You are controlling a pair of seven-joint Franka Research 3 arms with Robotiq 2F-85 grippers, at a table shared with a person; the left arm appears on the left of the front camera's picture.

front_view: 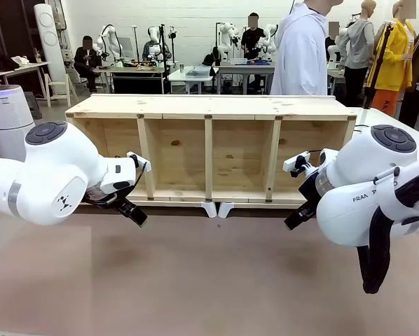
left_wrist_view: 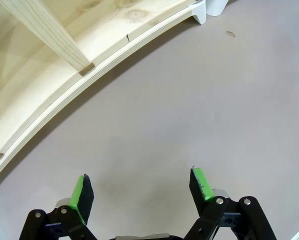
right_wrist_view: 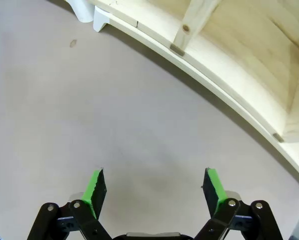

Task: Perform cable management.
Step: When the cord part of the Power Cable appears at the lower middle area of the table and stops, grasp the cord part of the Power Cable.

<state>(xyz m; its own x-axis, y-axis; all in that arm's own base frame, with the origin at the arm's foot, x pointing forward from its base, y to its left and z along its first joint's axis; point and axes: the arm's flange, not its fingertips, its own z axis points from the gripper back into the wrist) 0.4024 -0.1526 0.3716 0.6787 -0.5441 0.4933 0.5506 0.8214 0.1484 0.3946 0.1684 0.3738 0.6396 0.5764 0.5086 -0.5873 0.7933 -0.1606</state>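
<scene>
Background: a workshop with more tables farther off; a person (front_view: 302,56) in a white top stands at the far side, behind the rack.
Surface: grey-brown table (front_view: 195,280), plain tabletop under both wrists.
Wooden rack (front_view: 209,150): lies along the far half of the table, its four open bays facing the robot. Two white feet (front_view: 216,208) stand at its front edge near the middle. It probably serves as the frame that a cord is to be routed along.
Left gripper (front_view: 139,218): hangs low just in front of the rack's left end and is tilted down at the table. In its wrist view (left_wrist_view: 139,175) the jaws stand wide apart, the green pads (left_wrist_view: 78,195) face each other, and only tabletop lies between them.
Right gripper (front_view: 292,222): mirrors it at the rack's right end, also spread wide with nothing in its grasp (right_wrist_view: 153,171).
Cable: I cannot tell where it lies; neither claw has hold of it.
Why so held: judging by the symmetric, splayed, low poses, both arms look parked at the ready, keeping the middle free.
Stage: seemingly the very start, with no cord handled yet.
</scene>
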